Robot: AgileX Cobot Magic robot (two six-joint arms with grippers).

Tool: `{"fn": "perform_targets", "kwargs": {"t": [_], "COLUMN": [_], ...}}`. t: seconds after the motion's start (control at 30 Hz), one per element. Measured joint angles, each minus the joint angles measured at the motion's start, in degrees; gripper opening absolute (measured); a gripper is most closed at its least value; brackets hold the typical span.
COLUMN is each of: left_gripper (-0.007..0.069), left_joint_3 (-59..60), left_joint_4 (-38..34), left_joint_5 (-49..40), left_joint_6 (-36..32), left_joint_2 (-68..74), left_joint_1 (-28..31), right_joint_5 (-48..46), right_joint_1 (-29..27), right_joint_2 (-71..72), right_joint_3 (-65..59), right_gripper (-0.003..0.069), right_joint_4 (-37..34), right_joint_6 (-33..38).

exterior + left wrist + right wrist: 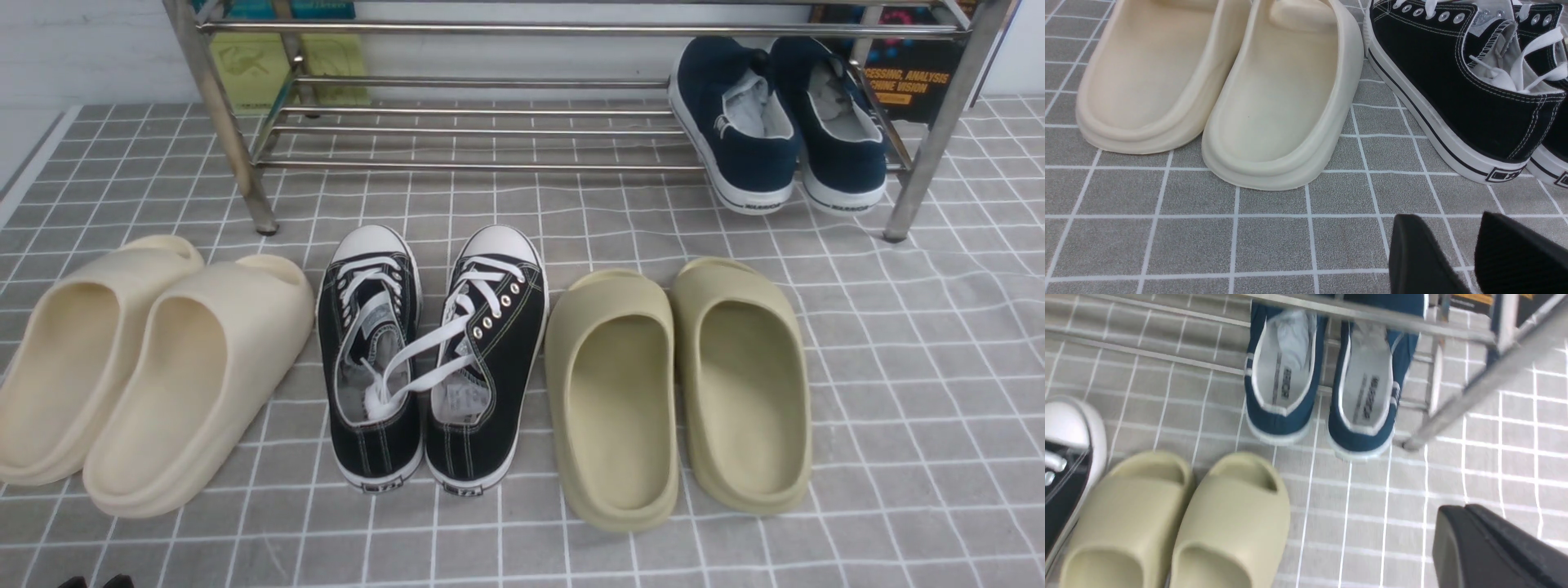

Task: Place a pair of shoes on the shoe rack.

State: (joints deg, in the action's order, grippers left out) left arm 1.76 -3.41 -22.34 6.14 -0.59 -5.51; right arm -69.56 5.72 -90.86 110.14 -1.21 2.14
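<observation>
Just ahead of the left tool (1470,253) lie the cream foam slides (139,367), side by side on the grey checked cloth (939,392). Beyond its right side sit the black lace-up sneakers (433,351), then the olive slides (678,384).

The shoe rack (457,131) rails left of the navy shoes (775,122) lie bare; 3 pairs (433,359) line the floor before it.

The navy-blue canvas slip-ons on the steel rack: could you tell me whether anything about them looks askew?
Yes. The navy-blue canvas slip-ons sit on the shiny steel rack's lowest rails at its right end, but their white-soled heels overhang the front rail.
</observation>
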Motion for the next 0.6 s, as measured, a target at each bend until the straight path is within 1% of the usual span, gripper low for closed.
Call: {"fn": "perform_targets", "kwargs": {"t": [0.03, 0.07, 0.1, 0.13, 0.17, 0.2, 0.3, 0.33, 0.37, 0.43, 0.47, 0.53, 0.57, 0.6], "left_gripper": [0.0238, 0.0238, 0.0238, 0.0238, 0.0238, 0.0238, 0.0238, 0.0238, 0.0238, 0.0238, 0.0238, 0.0238, 0.0238, 0.0238], "left_joint_3": [0.0, 0.0, 0.0, 0.0, 0.0, 0.0, 0.0, 0.0, 0.0, 0.0, 0.0, 0.0, 0.0, 0.0], "left_joint_4": [0.0, 0.0, 0.0, 0.0, 0.0, 0.0, 0.0, 0.0, 0.0, 0.0, 0.0, 0.0, 0.0, 0.0], "left_joint_5": [0.0, 0.0, 0.0, 0.0, 0.0, 0.0, 0.0, 0.0, 0.0, 0.0, 0.0, 0.0, 0.0, 0.0], "left_joint_6": [0.0, 0.0, 0.0, 0.0, 0.0, 0.0, 0.0, 0.0, 0.0, 0.0, 0.0, 0.0, 0.0, 0.0], "left_joint_2": [0.0, 0.0, 0.0, 0.0, 0.0, 0.0, 0.0, 0.0, 0.0, 0.0, 0.0, 0.0, 0.0, 0.0], "left_joint_1": [0.0, 0.0, 0.0, 0.0, 0.0, 0.0, 0.0, 0.0, 0.0, 0.0, 0.0, 0.0, 0.0, 0.0], "right_joint_5": [1.5, 4.4, 4.9, 9.8, 9.8, 13.6, 23.2, 24.6, 29.5, 36.5, 39.8, 49.5, 51.2, 57.0], "right_joint_1": [0.0, 0.0, 0.0, 0.0, 0.0, 0.0, 0.0, 0.0, 0.0, 0.0, 0.0, 0.0, 0.0, 0.0], "right_joint_2": [3.2, 8.1, 8.9, 16.4, 16.4, 22.2, 34.8, 36.3, 41.5, 47.7, 50.3, 56.7, 57.3, 61.5], "right_joint_3": [-3.7, -10.7, -11.7, -20.5, -21.7, -30.0, -49.8, -51.0, -59.7, -71.5, -75.8, -86.1, -87.0, -92.2], "right_gripper": [-0.0003, -0.0003, -0.0003, -0.0003, -0.0003, -0.0003, -0.0002, -0.0002, -0.0001, -0.0001, -0.0001, 0.0, 0.0, 0.0001], "right_joint_4": [0.0, -0.3, -0.3, -1.0, -1.1, -1.8, -3.5, -3.8, -4.9, -6.4, -7.1, -8.1, -8.2, -8.6], "right_joint_6": [-0.2, -0.4, -0.5, -0.6, -0.6, -0.7, -0.8, -0.8, -0.7, 0.4, 1.2, 3.9, 4.2, 6.0]}}
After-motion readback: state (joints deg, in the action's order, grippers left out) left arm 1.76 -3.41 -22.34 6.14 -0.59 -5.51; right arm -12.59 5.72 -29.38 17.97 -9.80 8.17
